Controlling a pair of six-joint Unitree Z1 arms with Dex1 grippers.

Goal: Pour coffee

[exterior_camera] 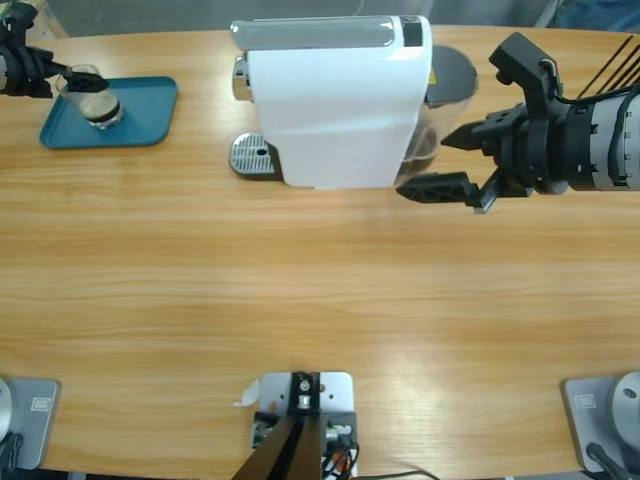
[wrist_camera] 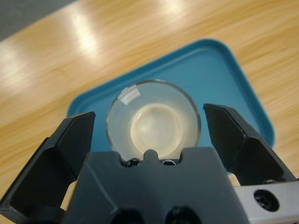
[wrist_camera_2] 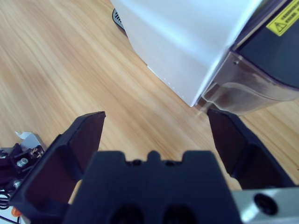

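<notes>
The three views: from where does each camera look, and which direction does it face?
High view: fixed above the table, facing down on the coffee machine, the teal tray and both arms.
Left wrist view: on the left wrist, facing down along the open left gripper into the clear tumbler on the tray.
Right wrist view: on the right wrist, facing along the open right gripper toward the machine's corner and water tank.
Shared: the high and left wrist views both show the tumbler and tray.

The right arm (exterior_camera: 600, 145) is silver-grey with thin black cables; both grippers have angular black jaws and silver screw-fastened mounts.
</notes>
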